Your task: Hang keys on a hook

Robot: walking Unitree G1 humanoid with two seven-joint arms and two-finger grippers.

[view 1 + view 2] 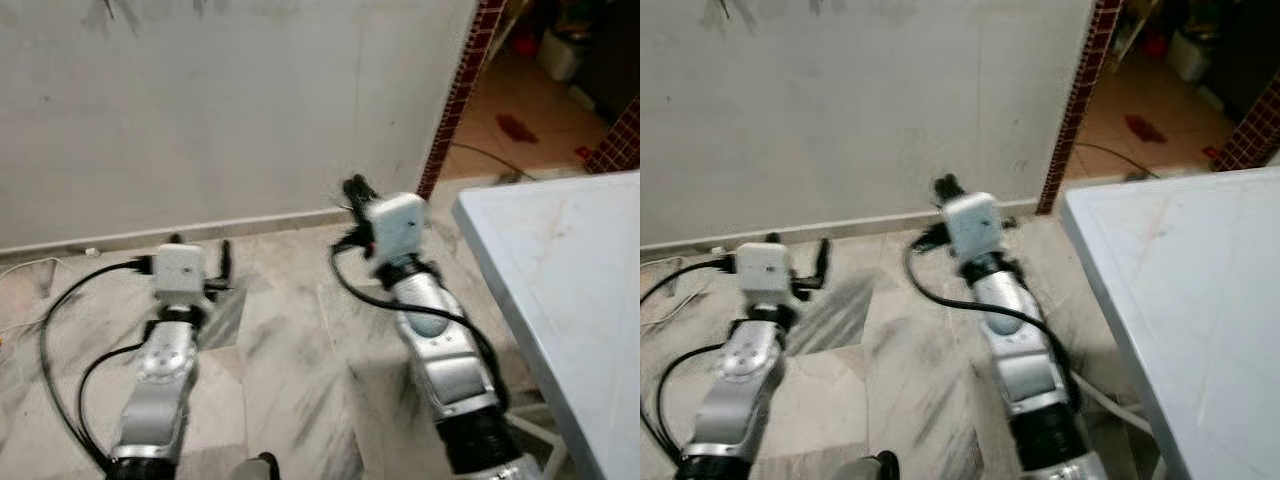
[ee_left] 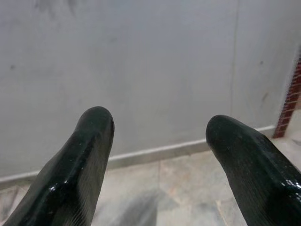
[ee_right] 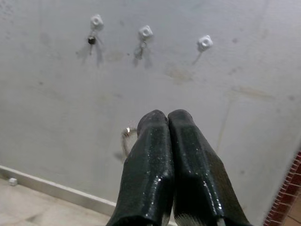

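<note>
Right gripper [image 3: 168, 123] pinched closed on a small key ring [image 3: 126, 137], probably light and dangly; left gripper [image 2: 157, 136] spread wide, empty; hooks [image 3: 145, 32] above.

Two silver arms [image 1: 160, 380] of jointed metal segments end in boxy white wrist blocks [image 1: 396, 222]. Black cables [image 1: 55, 330] loop from the blocks back along each forearm, and a ribbed black sleeve [image 1: 480, 440] wraps the right arm. The fingers [image 2: 80, 174] are long, glossy black and round-tipped.

You face a scuffed grey wall [image 1: 230, 110] over a marble floor [image 1: 290, 340]. A pale counter [image 1: 570, 290] sits at your right. A tiled doorway [image 1: 520, 110] opens beyond.
</note>
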